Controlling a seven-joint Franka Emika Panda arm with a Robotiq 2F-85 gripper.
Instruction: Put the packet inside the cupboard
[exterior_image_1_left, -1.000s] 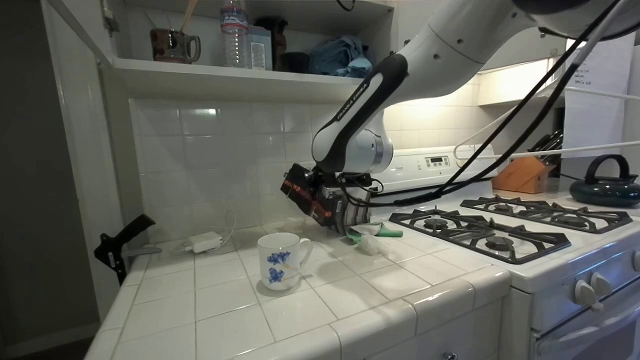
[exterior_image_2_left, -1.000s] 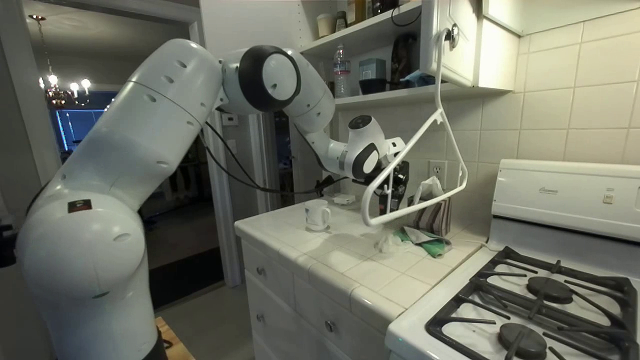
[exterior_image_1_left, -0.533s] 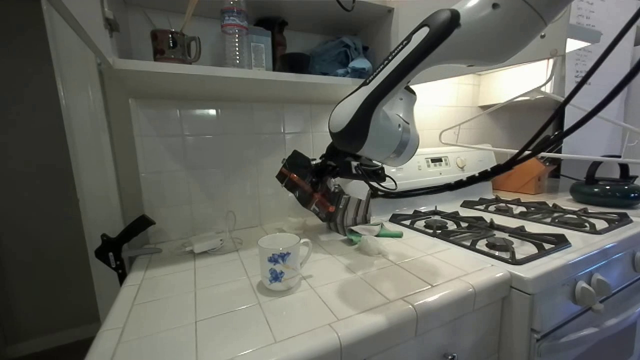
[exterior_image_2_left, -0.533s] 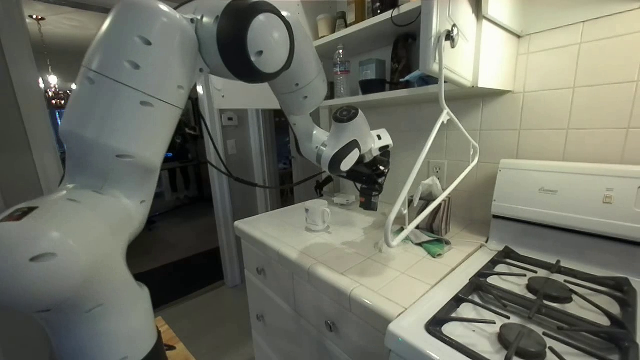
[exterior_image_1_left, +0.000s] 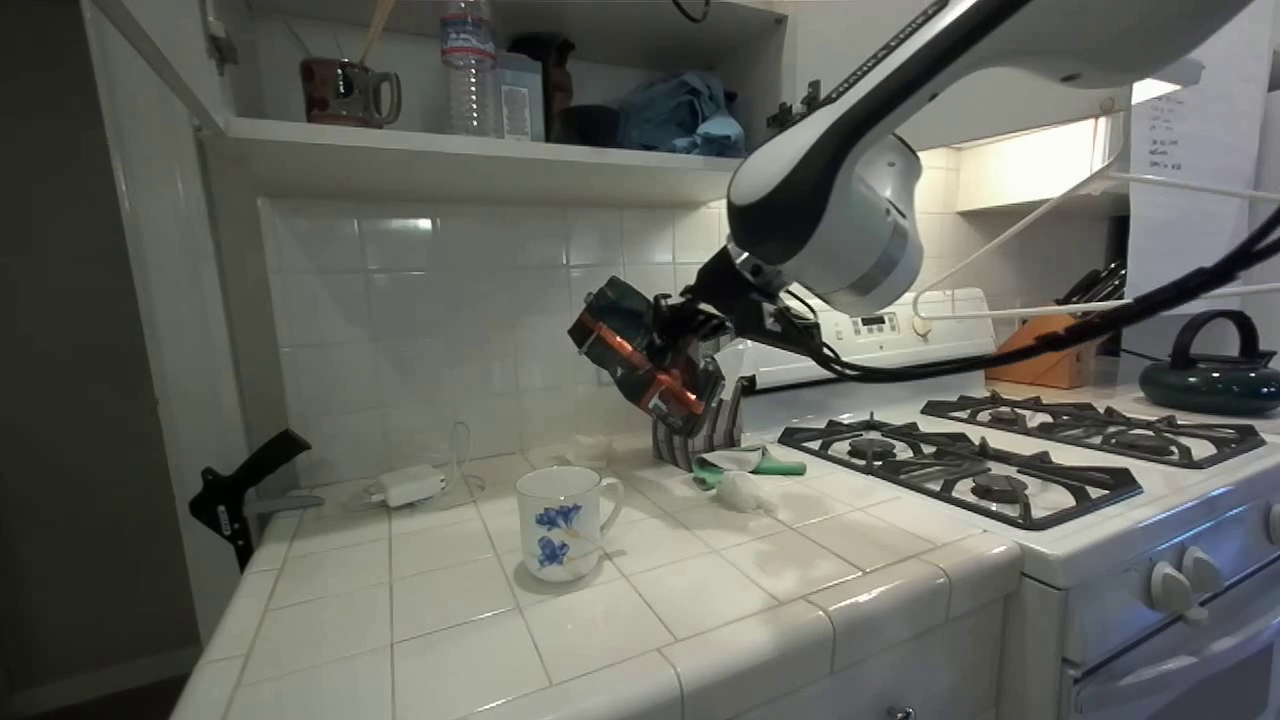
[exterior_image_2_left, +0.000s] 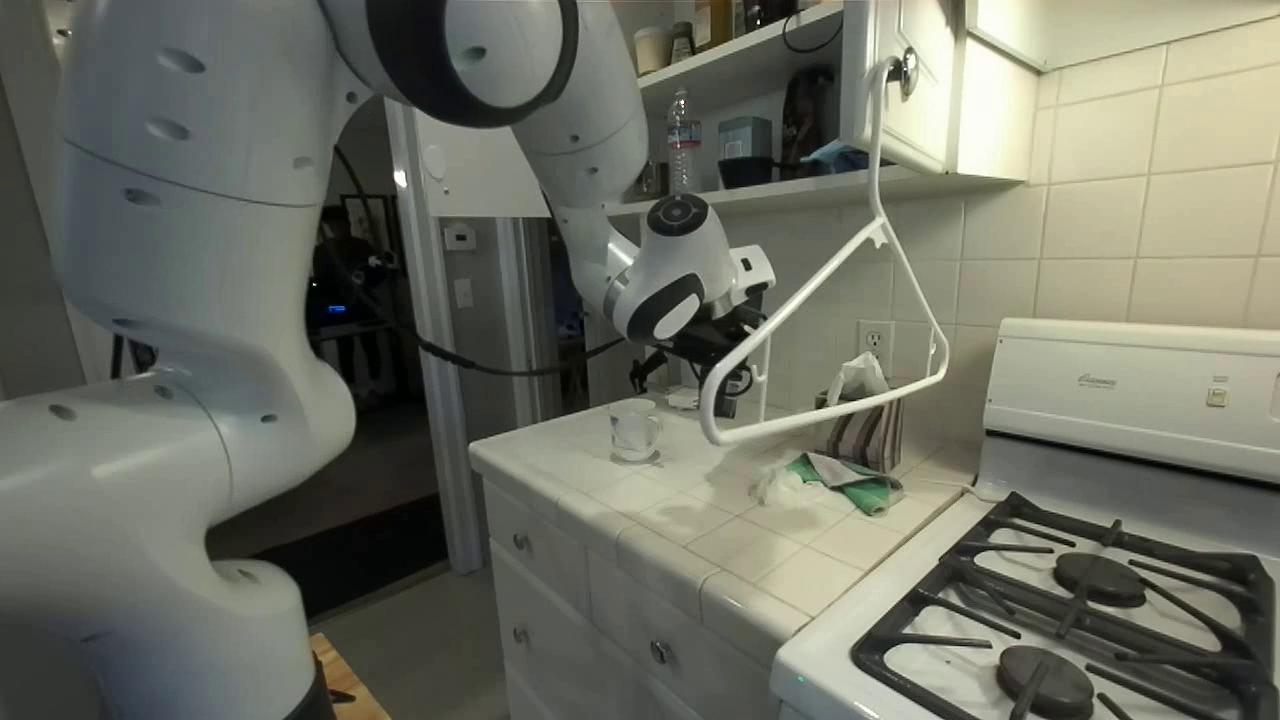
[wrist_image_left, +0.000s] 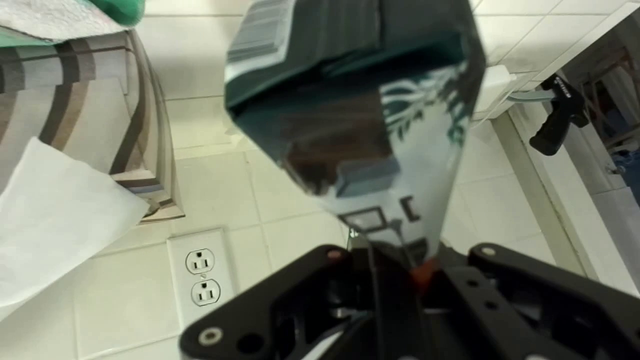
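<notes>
My gripper (exterior_image_1_left: 672, 325) is shut on the top end of the packet (exterior_image_1_left: 640, 362), a dark crinkly bag with reddish-orange marks. The packet hangs tilted in the air above the counter, in front of the tiled wall. In the wrist view the packet (wrist_image_left: 350, 115) spreads out from between the fingers (wrist_image_left: 402, 260), with a barcode at its far end. In an exterior view the packet is mostly hidden behind the gripper, and the hanger crosses in front. The white cupboard is open, and its thick shelf board (exterior_image_1_left: 450, 158) is above the packet; the board also shows in an exterior view (exterior_image_2_left: 810, 190).
A white mug (exterior_image_1_left: 560, 525) stands on the counter. A striped tissue box (exterior_image_2_left: 865, 430) and a green cloth (exterior_image_2_left: 855, 485) lie near the stove (exterior_image_2_left: 900, 640). A white hanger (exterior_image_2_left: 800, 310) hangs from the cupboard door knob. A bottle (exterior_image_1_left: 468, 75), a brown mug (exterior_image_1_left: 345, 92) and blue cloth (exterior_image_1_left: 685, 112) occupy the shelf.
The arm has drawn back a little. The packet, still held, has risen a little and swung more into view, clear of the striped box's front. The hanger has swung.
</notes>
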